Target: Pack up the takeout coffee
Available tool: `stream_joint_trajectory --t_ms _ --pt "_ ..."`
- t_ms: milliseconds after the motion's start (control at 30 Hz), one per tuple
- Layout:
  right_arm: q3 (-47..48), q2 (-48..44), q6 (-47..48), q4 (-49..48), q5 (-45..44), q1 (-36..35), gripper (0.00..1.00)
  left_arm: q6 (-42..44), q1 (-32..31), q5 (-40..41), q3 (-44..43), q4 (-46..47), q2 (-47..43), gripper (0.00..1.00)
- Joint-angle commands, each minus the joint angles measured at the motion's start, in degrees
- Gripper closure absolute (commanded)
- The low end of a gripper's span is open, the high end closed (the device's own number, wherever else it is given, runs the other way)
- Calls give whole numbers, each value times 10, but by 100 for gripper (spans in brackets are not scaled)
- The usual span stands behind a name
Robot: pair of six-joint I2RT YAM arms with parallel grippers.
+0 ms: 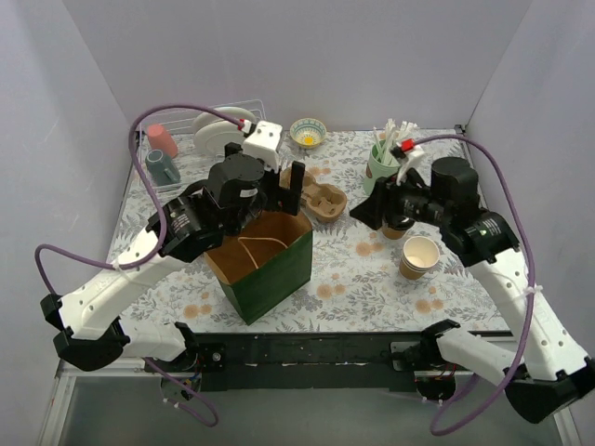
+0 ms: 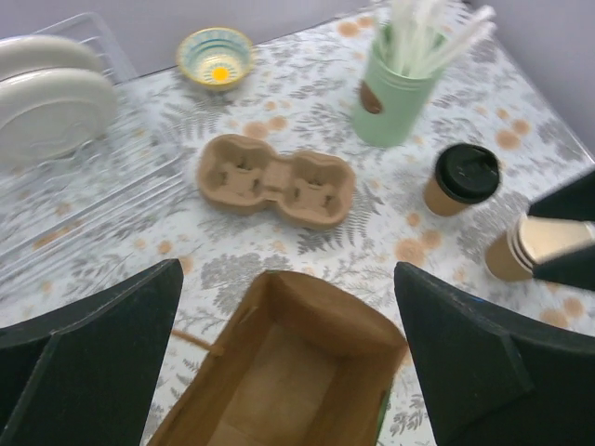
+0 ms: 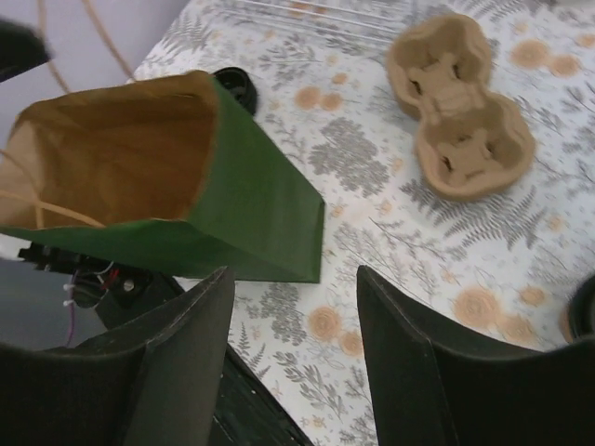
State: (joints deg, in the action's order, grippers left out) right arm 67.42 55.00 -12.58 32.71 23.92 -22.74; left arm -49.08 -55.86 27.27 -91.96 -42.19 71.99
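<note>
The takeout coffee [image 2: 463, 179], a brown paper cup with a black lid, stands on the table right of the cardboard cup carrier [image 2: 276, 180]. In the top view the coffee [image 1: 394, 229] is mostly hidden under my right arm. Only its lid edge [image 3: 584, 311] shows in the right wrist view. The green paper bag [image 1: 265, 260] stands open and empty. My left gripper [image 1: 290, 190] is open and empty above the bag's far rim [image 2: 321, 297]. My right gripper [image 1: 369, 210] is open and empty, just left of the coffee, over bare table [image 3: 296, 279].
A stack of lidless tan cups [image 1: 419, 255] stands near my right arm. A green holder with straws [image 1: 383, 163], a small bowl [image 1: 308, 133] and a wire rack with plates [image 1: 223, 130] and two mugs [image 1: 162, 153] line the back.
</note>
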Motion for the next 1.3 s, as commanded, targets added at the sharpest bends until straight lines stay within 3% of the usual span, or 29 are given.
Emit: stream_joint_trajectory --t_ms 0,100,233,533,667,733,767,867,1000,1267 --pt "97 55 -23 -46 -83 -128 37 -80 13 192 -51 -79 -12 2" --pt "145 115 -23 -35 -144 -208 38 -156 39 254 -62 -148 -36 2" --pt "191 200 -11 -8 -194 -268 38 -181 62 233 -6 -140 -103 6" --pt "235 289 14 24 -283 -288 40 -196 65 234 88 -163 -147 7" --pt "221 291 18 10 -288 -288 42 -163 71 230 130 -121 -159 10" --pt "216 291 18 7 -282 -288 56 -155 96 209 139 -104 -156 10" --pt "215 291 18 5 -282 -288 76 -150 110 192 144 -97 -152 10" --pt "205 282 12 -7 -289 -288 99 -135 185 114 149 -72 -139 9" --pt "182 260 -31 -10 -337 -288 99 -137 261 41 120 -69 -109 9" --pt "89 181 -187 -28 -433 -288 99 -172 281 6 -5 -169 -37 13"
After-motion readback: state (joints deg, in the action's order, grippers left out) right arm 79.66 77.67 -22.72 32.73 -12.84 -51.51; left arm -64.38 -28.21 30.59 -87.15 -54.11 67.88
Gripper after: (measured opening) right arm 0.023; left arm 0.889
